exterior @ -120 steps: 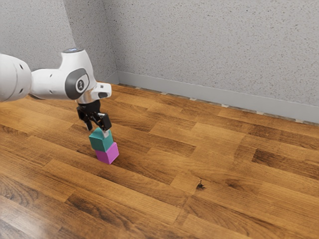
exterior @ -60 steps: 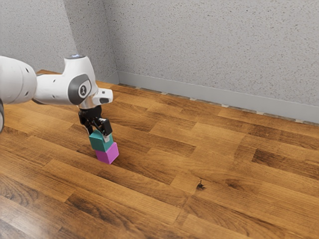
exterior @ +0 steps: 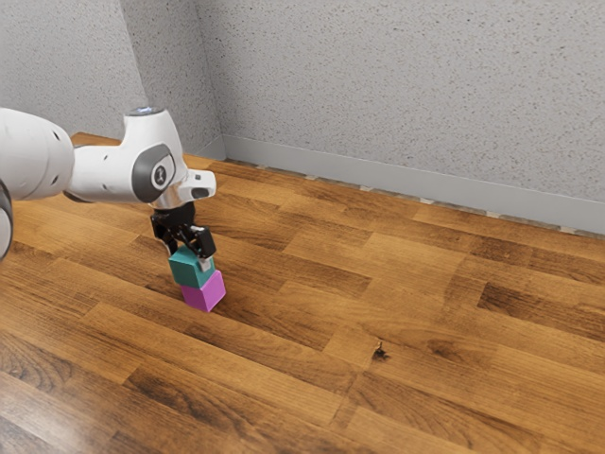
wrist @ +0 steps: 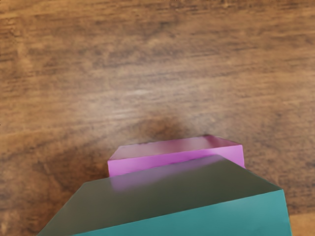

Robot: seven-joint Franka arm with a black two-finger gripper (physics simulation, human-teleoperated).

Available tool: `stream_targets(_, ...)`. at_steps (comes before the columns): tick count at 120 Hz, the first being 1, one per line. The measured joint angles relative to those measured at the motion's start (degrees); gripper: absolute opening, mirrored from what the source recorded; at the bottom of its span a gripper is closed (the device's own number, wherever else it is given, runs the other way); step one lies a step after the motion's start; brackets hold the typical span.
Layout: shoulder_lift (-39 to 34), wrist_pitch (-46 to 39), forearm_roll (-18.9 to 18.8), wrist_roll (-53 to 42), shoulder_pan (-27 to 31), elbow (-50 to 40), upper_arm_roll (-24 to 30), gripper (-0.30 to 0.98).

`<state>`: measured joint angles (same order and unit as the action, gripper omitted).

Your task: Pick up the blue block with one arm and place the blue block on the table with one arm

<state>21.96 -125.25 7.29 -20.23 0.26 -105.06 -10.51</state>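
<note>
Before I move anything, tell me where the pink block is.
The pink block sits on the wooden table, toward the exterior view's left, just beneath the teal block at the gripper.

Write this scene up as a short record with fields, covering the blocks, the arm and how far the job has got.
upper block: teal-blue, the task's blue block
lower block: magenta, standing on the wooden surface
stacking: upper on lower, offset so that part of the magenta top is exposed
arm: white, coming in from the exterior view's left
gripper: black, lowered around the upper block
background: speckled grey wall
task status: blue block not yet on the table
</note>
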Motion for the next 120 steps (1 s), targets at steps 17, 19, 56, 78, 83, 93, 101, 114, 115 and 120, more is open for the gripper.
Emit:
stream_targets(17, 0.45, -0.50, 0.04, 1.58, 0.00, 0.34, 0.02, 0.69)
stream_targets(19, 0.52, -0.54, 0.04, 1.75, -0.01, 0.42, 0.02, 0.69)
stream_targets(56, 0.75, -0.94, -0.15, 4.05, -0.09, 0.55, 0.00, 0.52)
stream_targets(78, 0.76, -1.13, -0.33, 4.99, -0.10, 0.54, -0.02, 0.43)
stream_targets(83, 0.76, -1.26, -0.38, 5.19, -0.10, 0.55, -0.01, 0.43)
stream_targets(93, 0.57, -1.41, -0.41, 5.53, -0.10, 0.64, 0.03, 0.40)
stream_targets(101, 0.23, -1.39, -0.47, 5.79, -0.10, 0.69, 0.03, 0.39)
stream_targets(114, -1.20, -1.03, -0.76, 6.18, -0.11, 0.67, -0.58, 0.38)
stream_targets(115, -1.34, -0.95, -0.80, 6.21, -0.13, 0.66, -0.70, 0.38)
stream_targets(120, -1.99, -0.52, -1.06, 6.32, -0.15, 0.64, -1.47, 0.38)
